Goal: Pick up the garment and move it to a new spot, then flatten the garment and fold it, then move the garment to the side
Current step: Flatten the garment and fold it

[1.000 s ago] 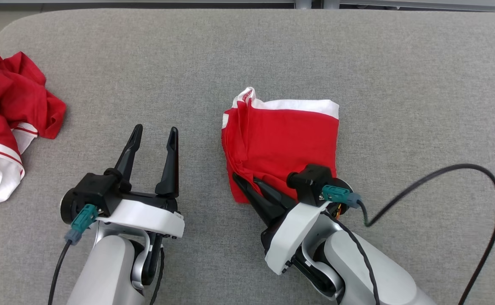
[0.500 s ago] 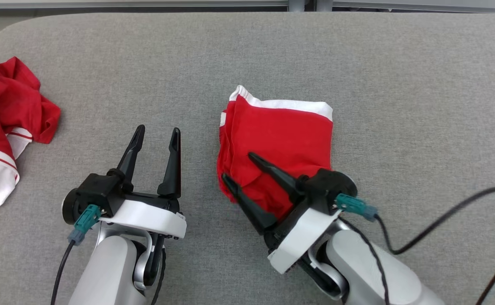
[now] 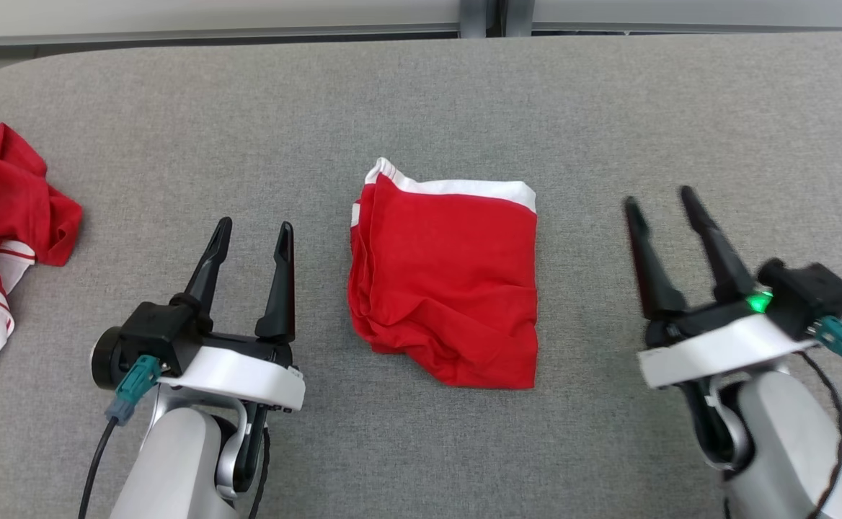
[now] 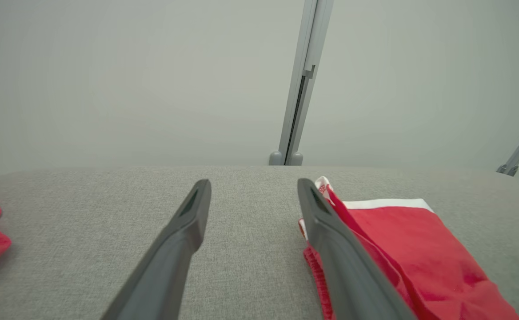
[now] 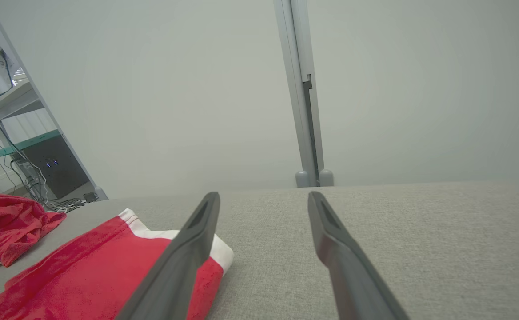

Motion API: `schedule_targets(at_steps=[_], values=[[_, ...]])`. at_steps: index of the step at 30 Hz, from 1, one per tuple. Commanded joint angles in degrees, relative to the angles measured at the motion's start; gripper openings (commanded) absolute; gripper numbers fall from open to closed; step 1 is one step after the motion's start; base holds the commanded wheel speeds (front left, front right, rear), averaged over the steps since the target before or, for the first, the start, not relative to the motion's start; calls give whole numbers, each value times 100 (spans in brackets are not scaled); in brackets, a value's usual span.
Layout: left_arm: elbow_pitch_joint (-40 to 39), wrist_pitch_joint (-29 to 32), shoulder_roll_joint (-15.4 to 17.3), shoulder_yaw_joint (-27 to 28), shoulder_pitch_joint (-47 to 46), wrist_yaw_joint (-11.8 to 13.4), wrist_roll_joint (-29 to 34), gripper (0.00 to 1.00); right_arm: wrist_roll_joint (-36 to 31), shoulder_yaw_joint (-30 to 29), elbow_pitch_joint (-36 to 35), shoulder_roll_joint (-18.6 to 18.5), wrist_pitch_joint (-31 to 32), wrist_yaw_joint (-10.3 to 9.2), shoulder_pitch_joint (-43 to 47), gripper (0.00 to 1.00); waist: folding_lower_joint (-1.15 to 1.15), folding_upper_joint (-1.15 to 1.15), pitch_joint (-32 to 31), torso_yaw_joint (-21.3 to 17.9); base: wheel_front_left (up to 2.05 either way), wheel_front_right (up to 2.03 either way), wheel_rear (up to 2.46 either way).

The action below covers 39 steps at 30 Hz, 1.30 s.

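At 7 o'clock, nearest: left gripper (image 3: 255, 223), spread wide, empty, hovering over bare table (image 3: 421, 94). At 4 o'clock, about the same depth: right gripper (image 3: 658, 197), likewise wide and empty, well apart from the garment (image 3: 450, 288). Both pointing roughly toward 12.

Dead centre, between the two: garment, red with a white band along its far edge, folded to a rough rectangle. Lies flat on the table, touched by nothing. Stacked layers along the 9 o'clock edge; rumpled near edge; 7 o'clock corner rounded, not square.

Farther out at 9 o'clock: pile (image 3: 10, 194) of loose red and white cloth at the table's edge, well apart from the garment. At 12, past the far edge: post (image 3: 482, 9) against a pale wall.

Seemingly past picking, flattening and folding; now on the last step, moving aside, not yet begun. Calls for a grasp through all layers at one edge, probably the 3 o'clock or near one, low enough to catch the bottom layer. Then a slide or low lift sideways, toward clear table at 3 o'clock, say. Risk: pinching only the top layers and peeling the fold open.
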Motion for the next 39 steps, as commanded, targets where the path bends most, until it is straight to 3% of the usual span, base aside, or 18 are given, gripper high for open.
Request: schedule_targets(at_steps=[1,7,13,33,34,35,39], values=[[-23,-9,47,38,57,1,66,100,-137,-212,-63,-46,36,0,161,100,0,0,-48,-36,0,0,0],[-77,-9,100,113,203,57,120,100,-605,-1042,-464,-90,316,0,770,100,0,0,-150,-122,0,0,0],[-155,-9,164,137,336,120,195,100,-854,-1419,-939,14,598,0,1232,100,0,0,-232,-150,0,0,0],[-217,4,216,29,355,192,112,100,-1040,-1578,-1407,179,944,0,1452,100,0,0,-249,-86,0,0,0],[-221,5,213,18,333,191,109,100,-999,-1552,-1395,198,979,0,1425,36,0,0,-231,-72,0,0,0],[-221,7,208,5,304,187,106,100,-969,-1483,-1387,199,1014,0,1381,0,0,0,-207,-52,0,0,0],[-209,7,192,-56,218,152,98,100,-923,-1146,-1304,198,1107,0,1191,0,0,0,-134,35,0,0,0]])
